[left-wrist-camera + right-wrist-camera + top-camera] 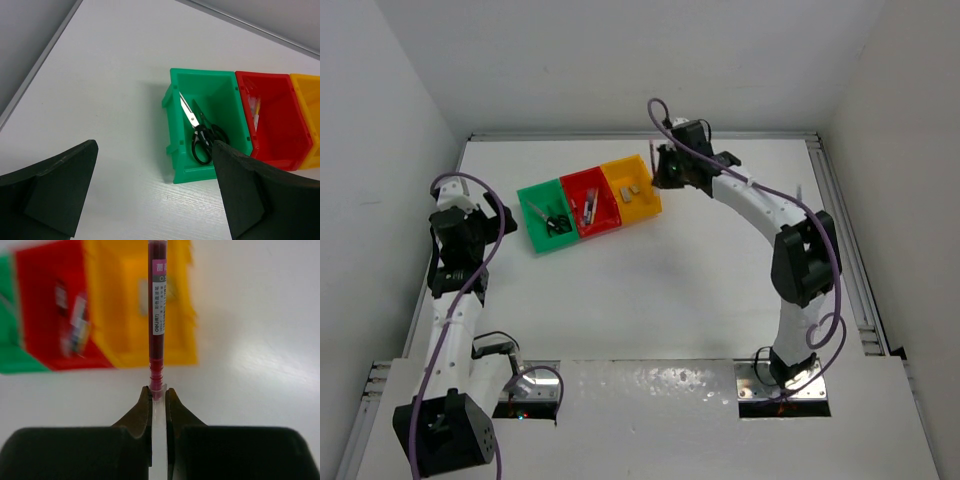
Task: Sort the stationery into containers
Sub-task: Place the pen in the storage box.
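Black-handled scissors (202, 131) lie inside the green bin (176, 150), beside the red bin (280, 162).

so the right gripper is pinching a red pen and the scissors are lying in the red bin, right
Not quite. The scissors lie in the green bin, not the red one, as the left wrist view shows. The rest holds: the right gripper is pinching a red pen.
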You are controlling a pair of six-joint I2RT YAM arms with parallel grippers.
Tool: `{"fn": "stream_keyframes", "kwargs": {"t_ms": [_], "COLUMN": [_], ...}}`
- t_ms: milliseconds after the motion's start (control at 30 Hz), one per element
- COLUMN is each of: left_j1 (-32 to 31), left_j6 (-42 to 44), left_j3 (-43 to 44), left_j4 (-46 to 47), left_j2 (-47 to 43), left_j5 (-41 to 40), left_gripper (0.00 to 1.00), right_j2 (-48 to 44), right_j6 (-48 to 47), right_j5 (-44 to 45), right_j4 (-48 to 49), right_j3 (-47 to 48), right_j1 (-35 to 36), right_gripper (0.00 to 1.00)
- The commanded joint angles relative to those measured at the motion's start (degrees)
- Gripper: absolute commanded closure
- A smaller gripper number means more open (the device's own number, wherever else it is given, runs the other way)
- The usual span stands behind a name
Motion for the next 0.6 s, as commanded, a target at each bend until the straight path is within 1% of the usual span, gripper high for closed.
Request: {"fn": "stream_keyframes", "kwargs": {"t_ms": [0,67,100,133,167,200,267,300,333,400,433,467,500,567], "left_j1": [-0.1,-0.2,-0.2,-0.2,-0.2,-0.2,0.4,0.5,0.7,1.0,0.5,0.4,0.1,-0.4], "left_j6": [-0.8,-0.2,0.0,0.4,0.9,1.1,1.1,0.7,0.0,-1.1,-1.2,-0.9,-0.4,1.7], "left_j3": [0.3,1.1,1.2,1.3,1.2,1.1,0.4,0.1,0.0,-0.3,-0.2,0.7,1.4,2.9], "left_j4": [3.2,1.7,1.1,0.5,0.2,0.2,0.5,0.9,1.7,3.0,4.2,4.5,4.5,4.2], "left_j2": [-1.4,-2.0,-2.3,-2.6,-3.2,-3.3,-3.1,-2.6,-2.1,-0.8,-0.1,0.3,0.7,1.3], "left_j5": [0.1,-0.6,-0.9,-1.0,-1.1,-1.1,-0.2,0.1,0.1,2.6,4.0,4.2,4.3,3.9], "left_gripper": [0.05,0.05,0.05,0.05,0.04,0.05,0.05,0.05,0.05,0.06,0.06,0.06,0.06,0.06], "right_j2": [2.1,4.1,4.6,4.4,4.3,4.7,4.0,2.8,2.7,3.5,5.4,6.5,7.6,11.0], "right_j6": [10.0,11.8,11.1,8.5,7.4,6.6,4.8,3.4,0.2,-1.0,0.1,2.1,6.9,11.1], "right_j5": [-0.4,3.4,9.4,12.7,15.4,17.0,13.1,11.7,11.8,12.7,11.9,9.3,7.1,2.0], "right_j4": [14.5,9.7,5.4,4.0,2.3,-2.5,-2.6,-0.9,-0.4,1.0,1.9,2.9,5.9,9.9], "right_j3": [7.8,12.0,14.0,13.8,13.3,14.8,14.9,13.4,13.1,15.2,16.4,17.6,19.6,21.3], "right_j1": [3.0,-0.5,-2.6,-8.3,-11.7,-16.5,-18.0,-17.2,-13.1,-8.1,-3.9,-2.0,0.6,2.8], "right_gripper": [1.0,1.0,1.0,1.0,1.0,1.0,1.0,1.0,1.0,1.0,1.0,1.0,1.0,1.0]}}
